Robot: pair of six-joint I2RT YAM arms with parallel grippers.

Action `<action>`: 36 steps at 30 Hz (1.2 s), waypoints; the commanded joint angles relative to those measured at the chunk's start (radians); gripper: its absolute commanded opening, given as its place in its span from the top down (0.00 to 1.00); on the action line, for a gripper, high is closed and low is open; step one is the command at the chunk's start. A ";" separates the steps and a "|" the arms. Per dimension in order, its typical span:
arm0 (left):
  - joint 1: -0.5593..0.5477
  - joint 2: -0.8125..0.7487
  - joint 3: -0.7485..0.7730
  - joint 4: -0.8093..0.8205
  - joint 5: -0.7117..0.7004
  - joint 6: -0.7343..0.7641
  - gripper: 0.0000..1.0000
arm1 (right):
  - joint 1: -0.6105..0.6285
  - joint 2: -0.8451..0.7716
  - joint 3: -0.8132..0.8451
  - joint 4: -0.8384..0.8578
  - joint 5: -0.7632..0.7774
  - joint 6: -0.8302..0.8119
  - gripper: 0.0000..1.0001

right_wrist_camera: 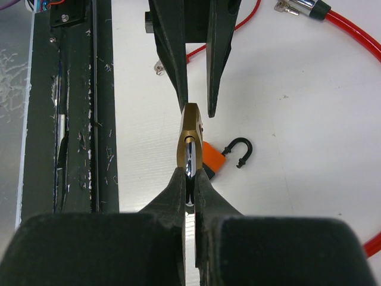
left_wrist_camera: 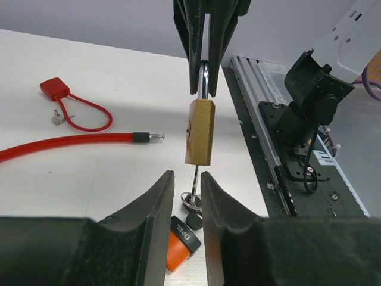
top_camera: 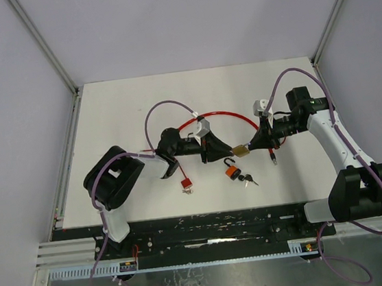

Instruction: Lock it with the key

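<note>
Top of padlock shackle hidden in right end effector, red cable cropped

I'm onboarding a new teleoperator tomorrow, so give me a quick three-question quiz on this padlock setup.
1. Fill in the blank: the left gripper has its jaws ____ (open or shut).
2. Multiple choice: what holds the brass padlock by its shackle? A) the left gripper B) the right gripper C) nothing, it lies on the table.
3. True or false: the shackle of the orange padlock is closed.

Key: 1 open; 2 B; 3 false, its black shackle is swung open.
</note>
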 commanded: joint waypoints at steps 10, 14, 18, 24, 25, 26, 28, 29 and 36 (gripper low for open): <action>-0.007 0.026 0.059 -0.010 0.067 -0.005 0.77 | -0.002 -0.031 0.012 0.001 -0.066 0.004 1.00; -0.009 0.030 0.069 -0.032 0.085 0.005 0.77 | -0.002 -0.031 0.013 0.002 -0.068 0.002 1.00; -0.016 0.033 0.087 -0.083 0.090 0.029 0.77 | -0.002 -0.032 0.013 0.001 -0.068 0.004 1.00; -0.024 0.036 0.111 -0.184 0.093 0.085 0.77 | -0.002 -0.032 0.014 0.003 -0.066 0.004 1.00; -0.026 0.034 0.113 -0.191 0.090 0.091 0.77 | -0.002 -0.032 0.013 0.003 -0.066 0.005 1.00; -0.026 0.034 0.113 -0.196 0.090 0.094 0.77 | -0.002 -0.032 0.014 0.003 -0.066 0.005 1.00; -0.026 0.033 0.113 -0.196 0.087 0.096 0.77 | -0.002 -0.032 0.013 0.003 -0.066 0.005 1.00; -0.027 0.031 0.112 -0.195 0.083 0.097 0.78 | -0.002 -0.032 0.014 0.003 -0.066 0.005 1.00; -0.026 0.013 0.073 -0.130 0.042 0.107 1.00 | -0.002 -0.032 0.011 0.004 -0.065 0.004 1.00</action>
